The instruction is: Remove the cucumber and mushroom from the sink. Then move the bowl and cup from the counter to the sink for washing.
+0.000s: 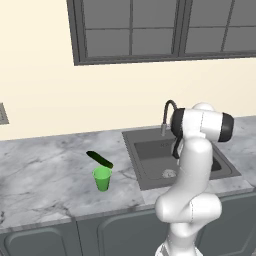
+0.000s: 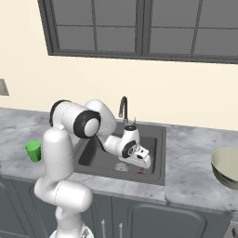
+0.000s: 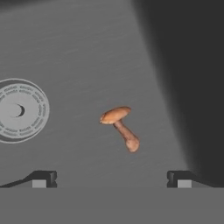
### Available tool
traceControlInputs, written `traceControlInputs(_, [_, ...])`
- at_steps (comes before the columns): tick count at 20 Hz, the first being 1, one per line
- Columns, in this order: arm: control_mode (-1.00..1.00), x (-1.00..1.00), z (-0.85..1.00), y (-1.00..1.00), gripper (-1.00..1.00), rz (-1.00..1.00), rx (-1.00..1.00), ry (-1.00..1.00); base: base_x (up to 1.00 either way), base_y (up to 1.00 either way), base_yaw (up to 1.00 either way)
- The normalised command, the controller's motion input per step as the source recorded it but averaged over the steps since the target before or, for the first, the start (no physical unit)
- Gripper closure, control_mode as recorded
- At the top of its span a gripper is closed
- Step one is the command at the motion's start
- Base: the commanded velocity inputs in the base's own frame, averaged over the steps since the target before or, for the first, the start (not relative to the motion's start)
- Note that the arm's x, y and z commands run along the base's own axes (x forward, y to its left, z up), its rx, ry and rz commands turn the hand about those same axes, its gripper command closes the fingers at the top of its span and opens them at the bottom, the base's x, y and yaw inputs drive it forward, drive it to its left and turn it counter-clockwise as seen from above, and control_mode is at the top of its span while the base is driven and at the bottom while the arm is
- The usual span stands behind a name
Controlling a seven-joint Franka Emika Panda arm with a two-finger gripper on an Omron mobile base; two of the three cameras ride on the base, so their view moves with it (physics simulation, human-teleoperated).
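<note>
Two dark fingertips are sitting wide apart at the bottom of the hand view, so the end effector is spread and gripping nothing. Just beyond the gap between them, the mushroom is lying on its side on the sink floor, orange-brown cap toward the upper left and stem trailing toward the lower right, clear of both tips. Off to its left in that view, the round metal drain is sitting in the basin floor. From the right base view, the arm is reaching down into the basin with the end effector hanging low over a tiny orange speck, the mushroom, near the front wall, just right of the drain; the left base view is hiding that spot behind the arm. On the counter left of the sink, the left base view is showing the cucumber lying slantwise just behind the upright green cup, its near end overlapping the cup's rim; whether they touch is unclear. The right base view is catching the cup beside the arm, and at its right edge the bowl is resting on the counter, well apart from the sink. Farther back, the faucet is curving over the basin's rear edge.
</note>
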Motion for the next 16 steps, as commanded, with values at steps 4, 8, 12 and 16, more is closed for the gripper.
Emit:
traceControlInputs(4, [-1.00,0.01,-0.16,-0.08,-1.00,0.00,0.00,0.06,0.00,0.00,0.00])
traceControlInputs(8, [-1.00,0.07,-0.18,-0.03,-1.00,0.00,-0.02,0.14,0.00,0.00,0.00])
traceControlInputs(12, [-1.00,0.07,-0.14,-0.01,-1.00,0.00,0.00,0.12,0.00,0.00,0.00])
traceControlInputs(16, [-1.00,0.06,-0.12,-0.03,-1.00,0.00,-0.02,0.10,0.00,0.00,0.00])
